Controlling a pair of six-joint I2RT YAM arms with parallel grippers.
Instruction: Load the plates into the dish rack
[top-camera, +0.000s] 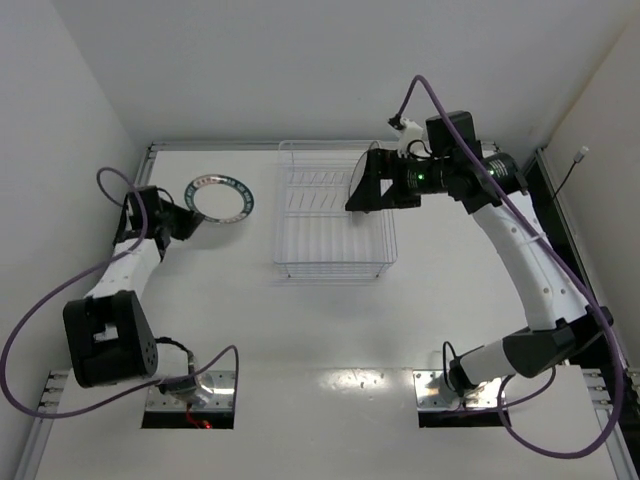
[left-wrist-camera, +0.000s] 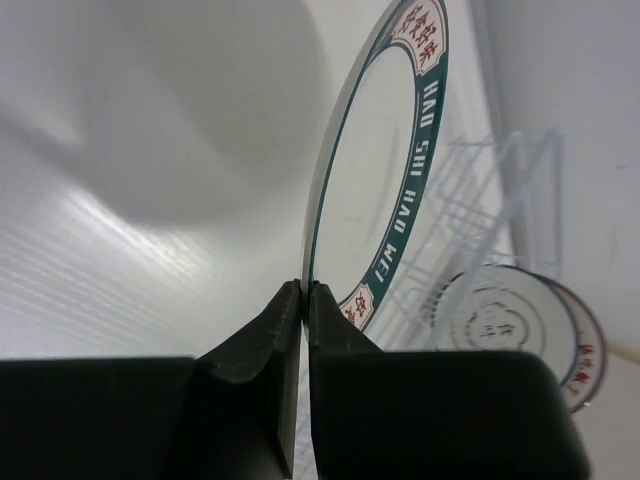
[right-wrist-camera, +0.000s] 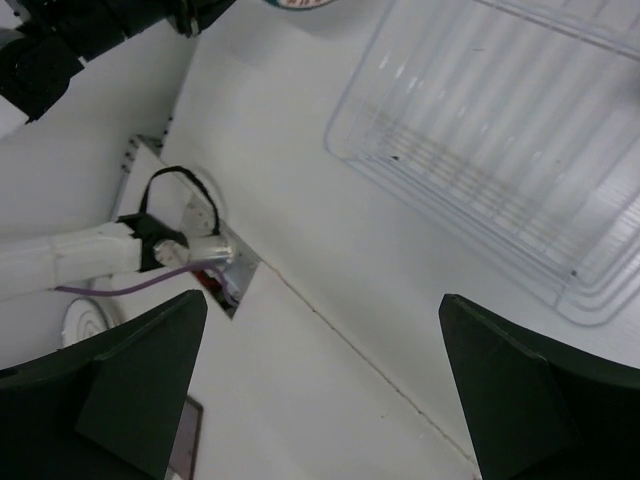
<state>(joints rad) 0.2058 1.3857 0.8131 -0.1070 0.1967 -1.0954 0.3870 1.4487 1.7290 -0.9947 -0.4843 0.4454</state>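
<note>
Top external view is giving us the white table (top-camera: 300, 330) as the widest thing, with the dish rack (top-camera: 335, 215) sitting near its middle, a little toward the far side. We are seeing the right arm (top-camera: 535, 275) running up the right side and bending over the rack's far right corner, while the left arm (top-camera: 120, 270) is stretching along the left edge.

Next in size, the teal-rimmed plate (top-camera: 220, 197) is held out to the left of the rack, well apart from it, its face turned mostly upward. It is hanging above the table.

From the left wrist we are looking past that plate to the rack, where a white plate (left-wrist-camera: 500, 315) with a thin dark ring is standing on edge among the dividers. A second plate (left-wrist-camera: 588, 358) is standing just behind it, mostly hidden, showing only a strip of rim with reddish marks.

Smallest, the left gripper (left-wrist-camera: 305, 292) is clamping the teal plate's near rim, its two black fingers pressed on either face. The right gripper (right-wrist-camera: 320, 305) is hanging spread wide with nothing between its fingers, looking down on the table beside the rack's near corner.
</note>
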